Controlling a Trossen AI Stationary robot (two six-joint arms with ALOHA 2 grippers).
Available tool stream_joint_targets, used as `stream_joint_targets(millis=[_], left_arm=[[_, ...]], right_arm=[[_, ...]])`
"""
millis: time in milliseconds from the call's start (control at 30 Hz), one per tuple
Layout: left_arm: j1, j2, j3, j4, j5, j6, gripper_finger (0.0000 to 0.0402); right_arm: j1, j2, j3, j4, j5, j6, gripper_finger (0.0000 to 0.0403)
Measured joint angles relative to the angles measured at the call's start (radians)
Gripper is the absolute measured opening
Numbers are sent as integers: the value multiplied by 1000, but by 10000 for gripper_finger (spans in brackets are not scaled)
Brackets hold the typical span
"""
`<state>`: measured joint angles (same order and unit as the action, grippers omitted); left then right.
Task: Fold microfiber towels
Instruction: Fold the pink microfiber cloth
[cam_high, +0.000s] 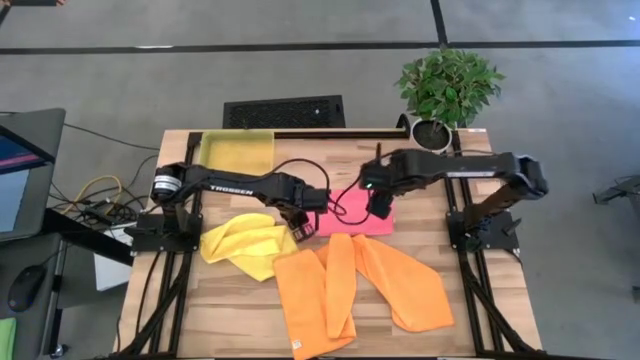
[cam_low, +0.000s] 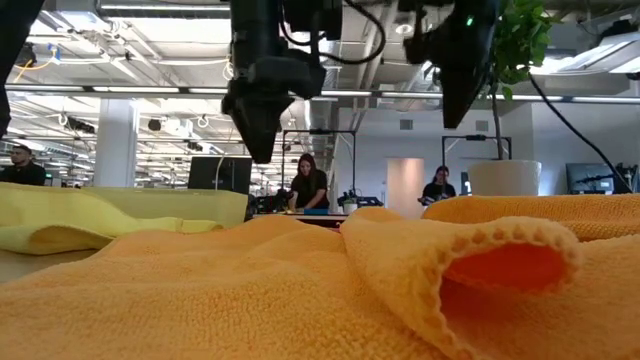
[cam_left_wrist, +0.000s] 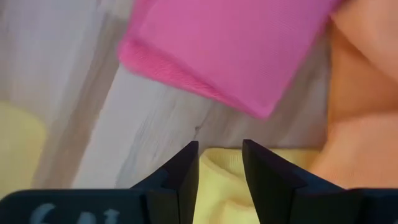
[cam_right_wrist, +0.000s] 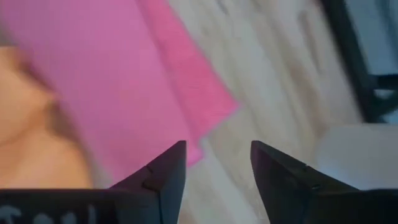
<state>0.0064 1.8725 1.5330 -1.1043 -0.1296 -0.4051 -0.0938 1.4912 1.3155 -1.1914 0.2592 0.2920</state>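
Hovering over pink towel (cam_high: 352, 217), left gripper (cam_high: 298, 232), right gripper (cam_high: 381, 211), both parted

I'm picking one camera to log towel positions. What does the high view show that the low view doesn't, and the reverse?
Only the high view shows the pink towel lying flat between the left gripper and the right gripper, plus the translucent yellow bin and the whole wooden table. Only the low view shows people in the room behind, and an orange towel's curled edge up close. Both show the yellow towel, the orange towels, the potted plant and both arms above the cloths.
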Motion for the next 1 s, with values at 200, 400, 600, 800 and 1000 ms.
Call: stream_joint_targets(millis=[200, 400, 600, 800, 1000], left_arm=[[-46, 8, 1, 116, 31, 244, 115], [-78, 57, 0, 205, 55, 325, 116], [-97, 138, 0, 250, 49, 323, 116], [-111, 176, 0, 243, -54, 309, 116], [-114, 177, 0, 241, -71, 327, 116]], right_arm=[[9, -167, 1, 47, -201, -95, 196], [59, -263, 2, 75, -236, -144, 190], [110, -299, 1, 71, -235, -144, 189], [135, -306, 1, 67, -235, -148, 187], [135, -306, 1, 67, -234, -170, 188]])
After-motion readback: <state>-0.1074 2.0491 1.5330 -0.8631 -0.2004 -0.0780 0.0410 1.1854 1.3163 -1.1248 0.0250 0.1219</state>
